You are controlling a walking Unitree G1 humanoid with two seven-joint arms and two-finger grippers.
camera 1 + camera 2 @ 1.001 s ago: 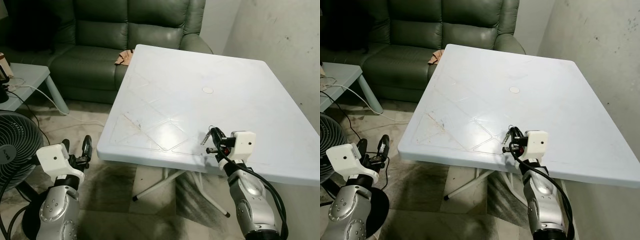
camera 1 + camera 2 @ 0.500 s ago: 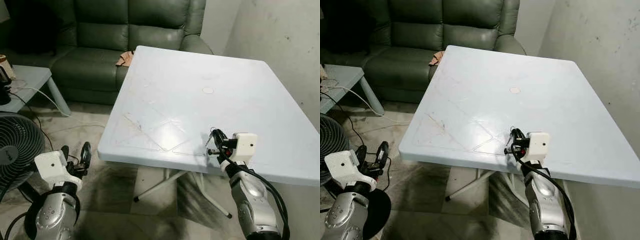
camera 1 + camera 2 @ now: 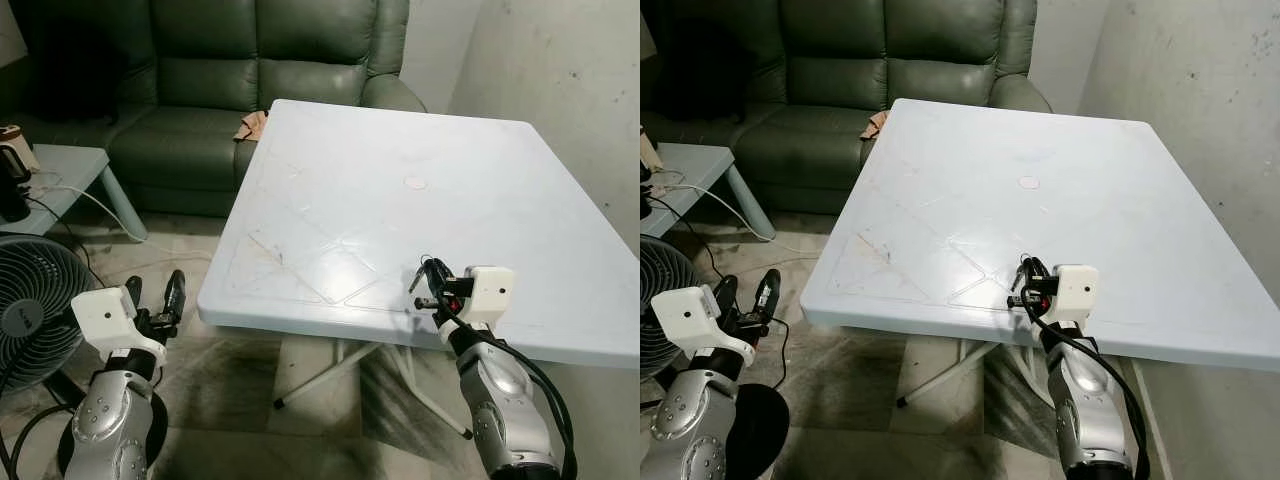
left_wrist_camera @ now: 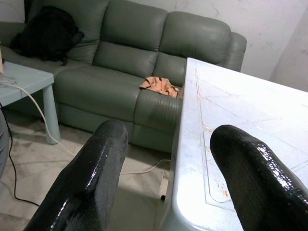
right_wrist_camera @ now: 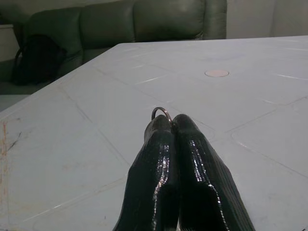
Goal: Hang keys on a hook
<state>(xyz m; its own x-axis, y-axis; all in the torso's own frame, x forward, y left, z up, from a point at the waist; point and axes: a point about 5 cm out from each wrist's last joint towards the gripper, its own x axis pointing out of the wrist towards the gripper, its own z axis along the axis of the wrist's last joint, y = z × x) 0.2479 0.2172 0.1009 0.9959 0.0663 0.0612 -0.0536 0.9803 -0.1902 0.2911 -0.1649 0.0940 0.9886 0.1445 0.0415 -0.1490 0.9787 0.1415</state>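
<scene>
My right gripper (image 3: 428, 274) hovers just over the near edge of the white table (image 3: 400, 200), shut on the keys (image 3: 418, 273). A small metal key ring (image 5: 161, 113) pokes out past the pinched black fingertips in the right wrist view. My left gripper (image 3: 152, 298) hangs low beside the table's near left corner, open and holding nothing; its two black fingers (image 4: 91, 178) stand wide apart in the left wrist view.
A dark green sofa (image 3: 250, 80) stands behind the table with an orange cloth (image 4: 160, 85) on its seat. A fan (image 3: 30, 300) stands at the left, by a light blue side table (image 3: 60, 170) with a white cable. A bare wall (image 3: 560, 70) runs along the right.
The camera has shifted slightly, so the whole scene has moved a little. My right gripper still holds the keys at the table's near edge; my left arm rose slightly.
</scene>
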